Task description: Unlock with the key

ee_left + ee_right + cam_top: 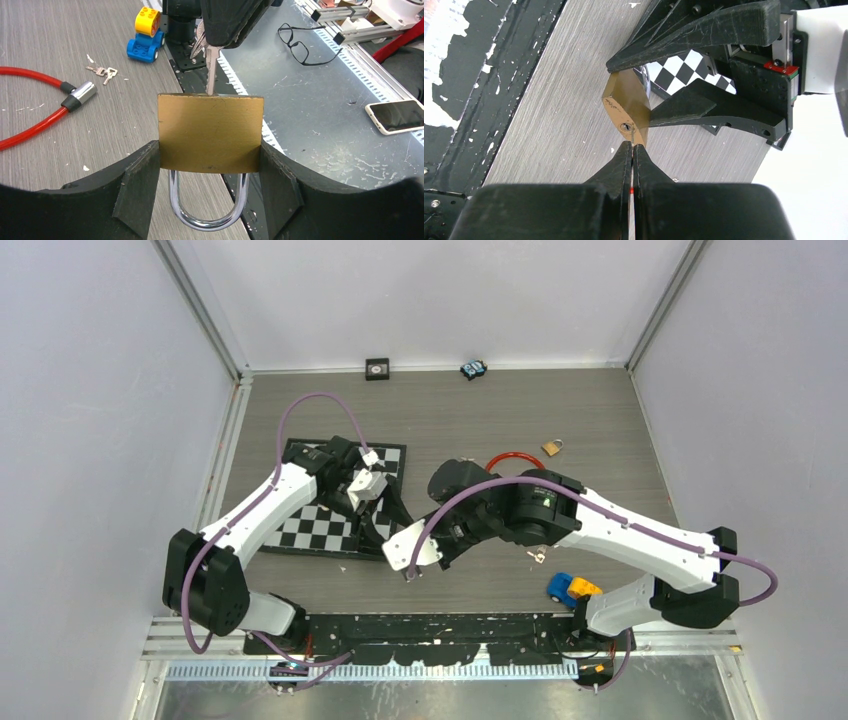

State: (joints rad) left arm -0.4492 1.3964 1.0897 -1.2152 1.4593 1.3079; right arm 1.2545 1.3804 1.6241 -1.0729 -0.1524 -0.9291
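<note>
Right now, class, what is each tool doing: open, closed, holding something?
Left tool: closed on the brass padlock.
Right tool: shut on the key.

I can read no text, brand or number anywhere. The brass padlock at the centre of my left wrist view shows a plain face, and any stamp on the key above it is too small to tell.

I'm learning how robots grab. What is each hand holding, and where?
Left hand grips the brass padlock by its sides; right hand pinches the key by its head.
</note>
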